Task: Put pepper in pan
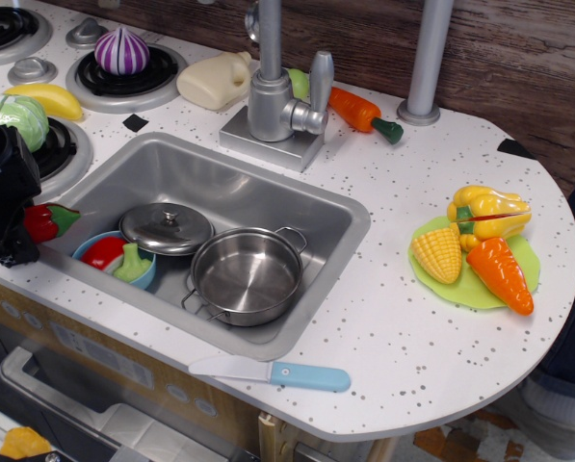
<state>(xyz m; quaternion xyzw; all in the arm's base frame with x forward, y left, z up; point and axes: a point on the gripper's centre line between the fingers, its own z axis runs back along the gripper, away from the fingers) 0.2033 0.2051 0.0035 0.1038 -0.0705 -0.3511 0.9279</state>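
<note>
The pepper [48, 221] is a glossy red chili lying on the counter left of the sink. Only its green stem end and a bit of red show. My black gripper [8, 248] is low over the pepper's body and hides most of it. The frame does not show how the jaws stand or whether they touch the pepper. The pan [247, 275] is a round steel pot with two loop handles. It stands empty in the sink [335, 207], toward the front right, well right of the gripper.
In the sink, a steel lid [167, 228] leans over a blue bowl [87, 246] holding red and green pieces. A faucet [268, 91] stands behind the sink. A blue-handled knife [273, 372] lies at the front edge. A green plate [528, 252] with corn, carrot and yellow pepper lies right. A cabbage [17, 115] sits on the stove.
</note>
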